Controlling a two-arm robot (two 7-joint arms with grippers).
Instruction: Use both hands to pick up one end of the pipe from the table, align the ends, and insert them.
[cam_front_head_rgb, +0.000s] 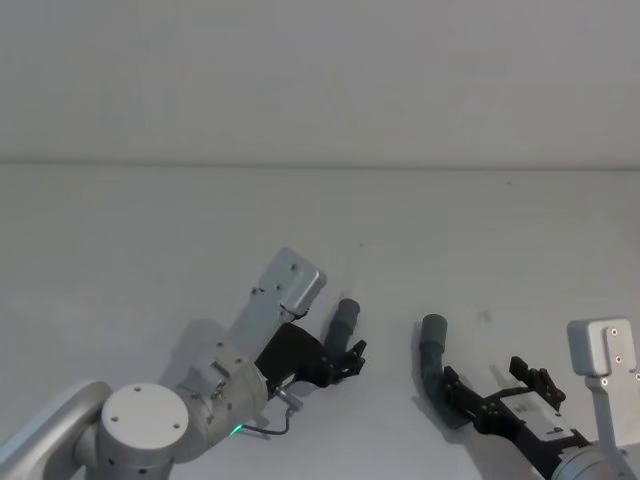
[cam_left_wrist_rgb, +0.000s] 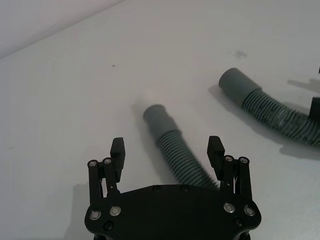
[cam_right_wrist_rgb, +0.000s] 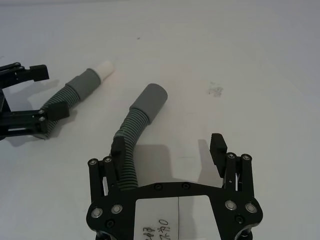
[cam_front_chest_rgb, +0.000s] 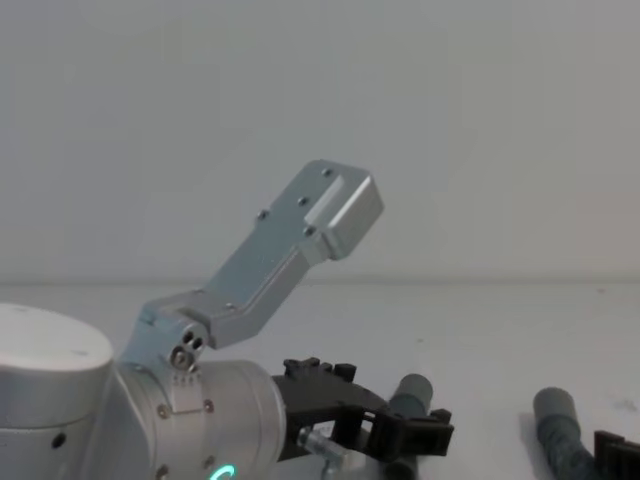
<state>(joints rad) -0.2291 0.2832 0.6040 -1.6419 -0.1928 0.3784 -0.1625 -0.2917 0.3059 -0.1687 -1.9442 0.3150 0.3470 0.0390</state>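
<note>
The pipe is a dark grey corrugated hose lying on the white table (cam_front_head_rgb: 150, 230), both ends pointing away from me. Its left end (cam_left_wrist_rgb: 159, 118) is a grey cuff with a white tip (cam_right_wrist_rgb: 106, 69). My left gripper (cam_left_wrist_rgb: 166, 150) is open and straddles the hose just behind that cuff, low over the table. The right end (cam_right_wrist_rgb: 150, 100) is a plain grey cuff. My right gripper (cam_right_wrist_rgb: 168, 150) is also open, and the hose (cam_right_wrist_rgb: 129, 150) runs along the inside of one finger. In the head view the two ends (cam_front_head_rgb: 346, 315) (cam_front_head_rgb: 433, 330) lie apart, with the grippers (cam_front_head_rgb: 345, 358) (cam_front_head_rgb: 490, 380) behind them.
The left arm's silver wrist link (cam_front_chest_rgb: 300, 240) rises large in the chest view. A small dark smudge (cam_right_wrist_rgb: 216, 89) marks the table beyond the right end. Bare white surface stretches to the pale wall behind.
</note>
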